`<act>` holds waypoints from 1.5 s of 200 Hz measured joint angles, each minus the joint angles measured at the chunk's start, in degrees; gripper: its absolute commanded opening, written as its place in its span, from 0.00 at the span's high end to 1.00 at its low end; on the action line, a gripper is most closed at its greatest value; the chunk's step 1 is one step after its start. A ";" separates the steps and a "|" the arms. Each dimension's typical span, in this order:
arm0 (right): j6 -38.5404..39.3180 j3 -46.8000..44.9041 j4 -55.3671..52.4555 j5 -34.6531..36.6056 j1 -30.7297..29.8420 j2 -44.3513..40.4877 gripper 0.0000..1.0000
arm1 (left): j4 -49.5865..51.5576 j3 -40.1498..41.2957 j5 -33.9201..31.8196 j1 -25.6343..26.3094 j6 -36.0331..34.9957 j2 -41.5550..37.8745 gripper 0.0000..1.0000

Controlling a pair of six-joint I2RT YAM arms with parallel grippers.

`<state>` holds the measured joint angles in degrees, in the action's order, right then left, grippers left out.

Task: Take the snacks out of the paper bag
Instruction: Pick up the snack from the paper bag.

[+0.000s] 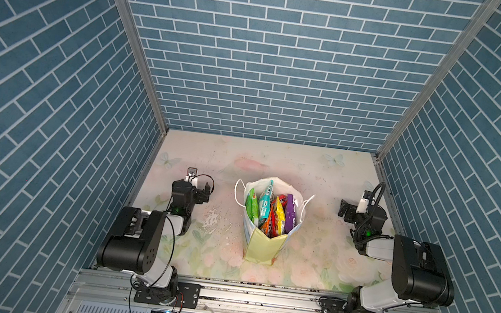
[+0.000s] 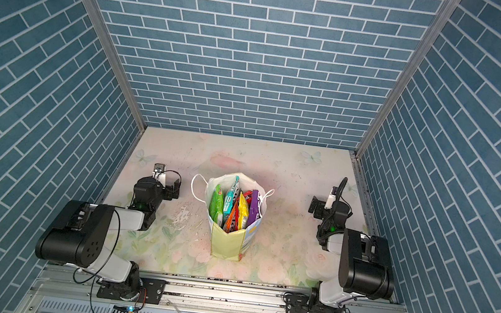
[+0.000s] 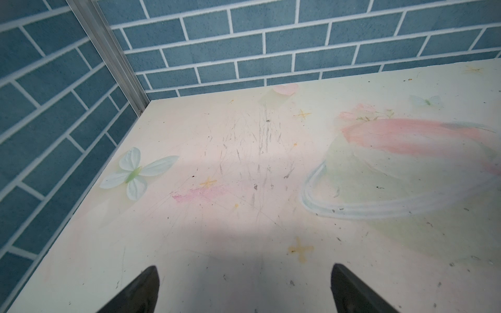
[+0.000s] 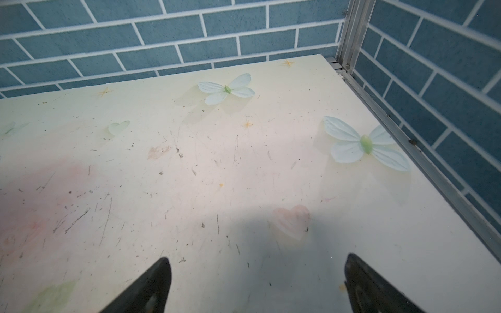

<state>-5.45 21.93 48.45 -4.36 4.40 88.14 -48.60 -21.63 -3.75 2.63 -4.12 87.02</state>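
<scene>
Standing upright, the paper bag (image 1: pixel 261 246) holds the snacks (image 1: pixel 279 216).

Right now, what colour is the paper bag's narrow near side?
Pale yellow-green; the paper bag shows it best in a top view.

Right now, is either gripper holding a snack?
No: left gripper and right gripper are open, empty, away from the paper bag.

obstacle: paper bag (image 1: pixel 261 246) mid-table, mouth up, snacks (image 1: pixel 279 214) packed | free: table (image 1: pixel 321 179) either side | bounds: brick walls (image 1: pixel 269 68)
</scene>
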 measured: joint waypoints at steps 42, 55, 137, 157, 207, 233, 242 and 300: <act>0.00 0.00 0.00 0.00 0.00 0.00 0.01 | 0.00 0.00 0.00 0.00 0.00 0.00 0.00; 0.00 0.00 0.00 0.02 0.00 0.00 0.01 | 0.00 0.00 0.00 0.00 0.00 0.00 0.00; 0.00 0.00 0.02 0.02 0.00 0.00 0.01 | 0.00 0.00 0.00 0.00 0.00 0.00 0.00; 0.00 0.00 0.02 0.00 0.00 0.00 0.01 | 0.00 0.00 0.02 0.00 0.00 0.00 0.00; 0.00 0.00 0.00 0.00 0.00 0.00 0.01 | 0.00 0.00 0.00 0.00 0.00 0.00 0.00; 0.00 0.00 0.00 0.00 0.00 0.00 0.08 | 0.00 0.00 0.04 0.00 0.00 0.00 0.00; 0.11 0.00 0.00 -0.02 0.02 0.00 0.21 | 0.07 -0.02 0.22 0.00 -0.04 0.00 0.00; -0.37 3.58 -12.57 2.12 1.40 -7.85 0.28 | 21.75 -14.05 4.13 -0.63 -0.33 -2.84 0.17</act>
<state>-5.82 25.52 35.88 -2.24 5.80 80.29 -26.85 -35.68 0.38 2.00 -4.45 84.18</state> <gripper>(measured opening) 0.732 0.907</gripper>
